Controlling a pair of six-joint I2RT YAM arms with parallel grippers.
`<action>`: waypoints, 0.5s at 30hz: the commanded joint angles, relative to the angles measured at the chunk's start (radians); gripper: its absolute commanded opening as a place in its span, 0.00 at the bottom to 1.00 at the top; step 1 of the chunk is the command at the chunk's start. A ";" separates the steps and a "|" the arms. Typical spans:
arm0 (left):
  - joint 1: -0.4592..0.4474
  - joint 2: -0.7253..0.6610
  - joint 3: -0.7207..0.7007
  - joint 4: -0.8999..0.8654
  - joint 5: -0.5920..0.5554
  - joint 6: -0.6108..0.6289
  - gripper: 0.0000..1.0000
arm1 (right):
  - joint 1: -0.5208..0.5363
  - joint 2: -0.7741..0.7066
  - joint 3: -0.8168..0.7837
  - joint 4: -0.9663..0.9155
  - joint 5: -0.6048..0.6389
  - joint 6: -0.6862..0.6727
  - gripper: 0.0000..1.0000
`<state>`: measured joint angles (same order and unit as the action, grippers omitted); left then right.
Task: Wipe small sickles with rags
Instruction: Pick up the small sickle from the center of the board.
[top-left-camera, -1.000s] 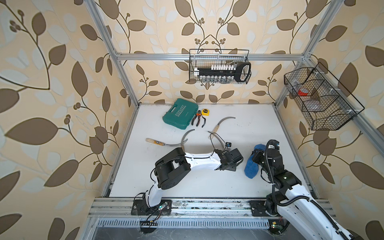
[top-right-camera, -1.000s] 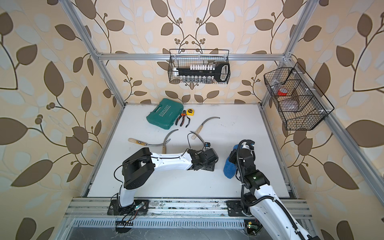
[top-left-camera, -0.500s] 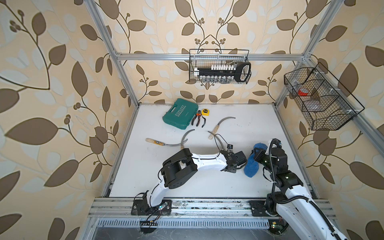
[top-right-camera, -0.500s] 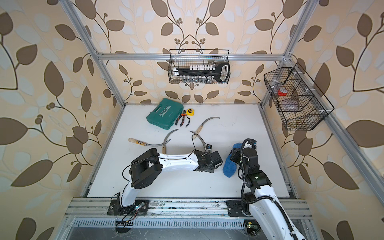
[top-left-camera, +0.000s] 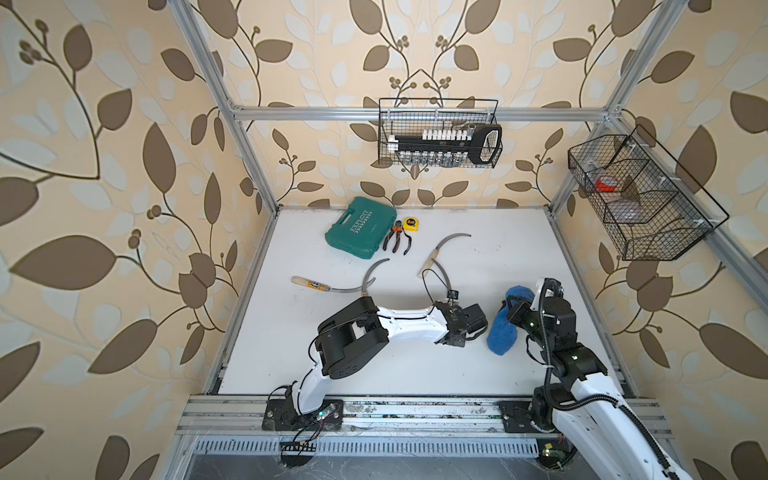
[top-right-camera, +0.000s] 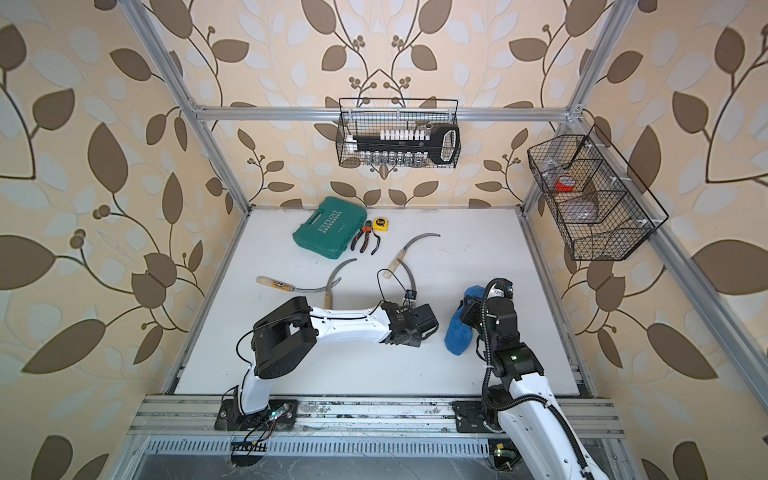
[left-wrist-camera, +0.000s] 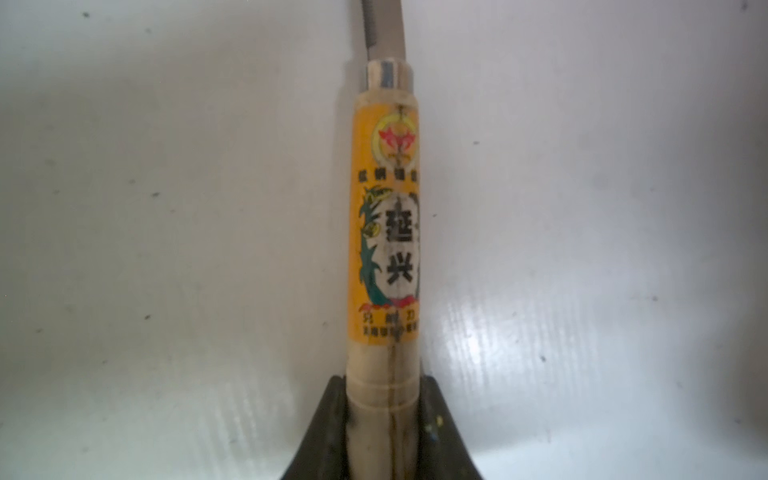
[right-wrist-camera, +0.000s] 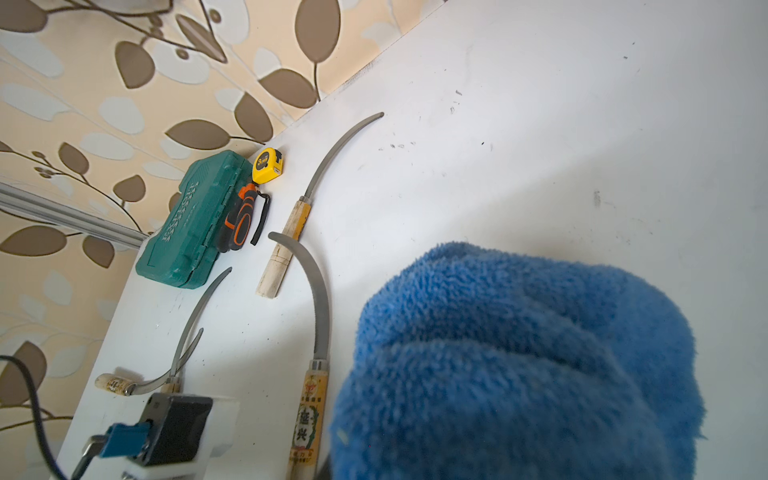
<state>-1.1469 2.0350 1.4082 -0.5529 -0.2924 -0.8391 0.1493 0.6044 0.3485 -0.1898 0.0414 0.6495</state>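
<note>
**Fig. Grasp secured, before the first wipe.** My left hand (left-wrist-camera: 384, 384) is clamped on the butt end of the held sickle (left-wrist-camera: 384, 249), both fingers pressed to its pale round handle below the yellow label. Its curved blade (right-wrist-camera: 318, 299) runs away over the white surface (top-left-camera: 498, 249). It appears to lie flat there, though I cannot tell for certain. My right hand (top-left-camera: 515, 311) is closed on the blue rag (right-wrist-camera: 519, 365), which hangs bunched just beside the left hand and blocks much of the right wrist view. Three more sickles lie untouched: the rear sickle (top-left-camera: 446, 245), its handle end near the held blade's tip, and the crossed pair (top-left-camera: 366, 284) to the left. A teal case (top-left-camera: 360, 226), pliers (top-left-camera: 398, 241) and tape measure (top-left-camera: 410, 224) rest by the back wall, well apart from the work.

Hazards, as I judge them:
- (a) The round handle is held only at its end, so the long off-centre blade could roll or droop in my grip.
- (b) Lifting or swinging could sweep the blade tip into the rear sickle.
- (c) The toothed inner edge could snag the fluffy pile and drag the rag free.
- (d) The bunched rag hides the contact from my right wrist camera.
- (e) My wrists are close and could bump.
</note>
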 joint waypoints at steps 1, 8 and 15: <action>-0.009 -0.123 -0.024 -0.007 -0.055 0.025 0.00 | -0.004 -0.017 -0.020 0.018 -0.012 -0.011 0.00; -0.008 -0.258 -0.079 0.018 -0.052 0.109 0.00 | -0.004 -0.017 -0.020 0.023 -0.030 -0.017 0.00; -0.007 -0.412 -0.187 0.115 -0.005 0.225 0.00 | -0.004 -0.028 -0.026 0.032 -0.052 -0.023 0.00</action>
<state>-1.1469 1.7077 1.2613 -0.5018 -0.2962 -0.7033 0.1493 0.5949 0.3397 -0.1886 0.0139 0.6456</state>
